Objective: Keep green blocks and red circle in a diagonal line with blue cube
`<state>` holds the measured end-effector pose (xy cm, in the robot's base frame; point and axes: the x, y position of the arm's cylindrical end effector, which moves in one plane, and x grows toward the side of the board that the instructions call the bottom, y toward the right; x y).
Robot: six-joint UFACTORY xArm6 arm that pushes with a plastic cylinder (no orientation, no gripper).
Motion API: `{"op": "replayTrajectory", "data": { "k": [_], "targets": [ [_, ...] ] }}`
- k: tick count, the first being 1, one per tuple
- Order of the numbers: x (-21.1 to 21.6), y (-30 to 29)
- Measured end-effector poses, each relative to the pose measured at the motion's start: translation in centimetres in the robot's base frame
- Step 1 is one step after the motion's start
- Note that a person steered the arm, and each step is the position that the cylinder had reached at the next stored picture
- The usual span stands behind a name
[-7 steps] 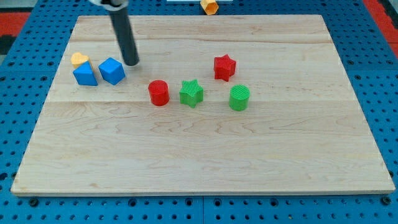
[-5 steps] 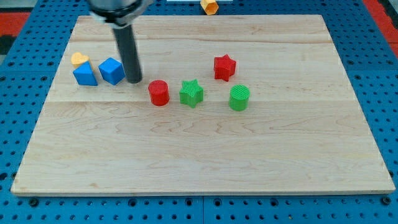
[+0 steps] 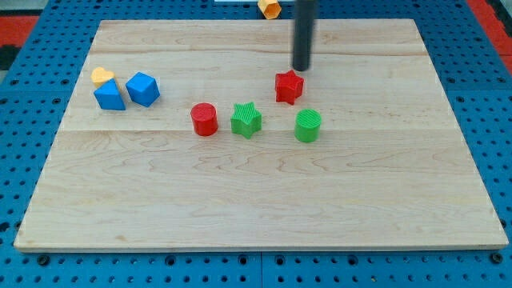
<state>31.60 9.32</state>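
1. My tip point(image 3: 301, 69), a bare dark rod end holding nothing, stands just above the red star block point(image 3: 289, 86).
2. The red cylinder block point(image 3: 204, 119), green star block point(image 3: 246, 119) and green cylinder block point(image 3: 307, 126) form a row at mid-board.
3. The blue cube block point(image 3: 143, 89) sits well to the view's left on the wooden board point(image 3: 256, 200).

Pale wooden board point(image 3: 264, 200) on blue pegboard point(image 3: 24, 264). At the view's left: yellow block point(image 3: 102, 76), blue block point(image 3: 109, 97), blue cube point(image 3: 143, 89). Mid-board row: red circle point(image 3: 204, 119), green star point(image 3: 246, 119), green cylinder point(image 3: 308, 126); red star point(image 3: 289, 86) above. Orange block point(image 3: 270, 8) off-board on the pegboard.
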Motion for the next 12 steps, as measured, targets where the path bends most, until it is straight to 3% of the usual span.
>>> {"op": "replayTrajectory", "data": {
  "k": [2, 4, 5, 6, 7, 12],
  "targets": [
    [5.3, -8.9],
    [6.9, 2.2],
    [9.7, 4.9],
    [12.8, -2.0],
    [13.1, -5.4],
    [10.1, -18.8]
  ]
}}
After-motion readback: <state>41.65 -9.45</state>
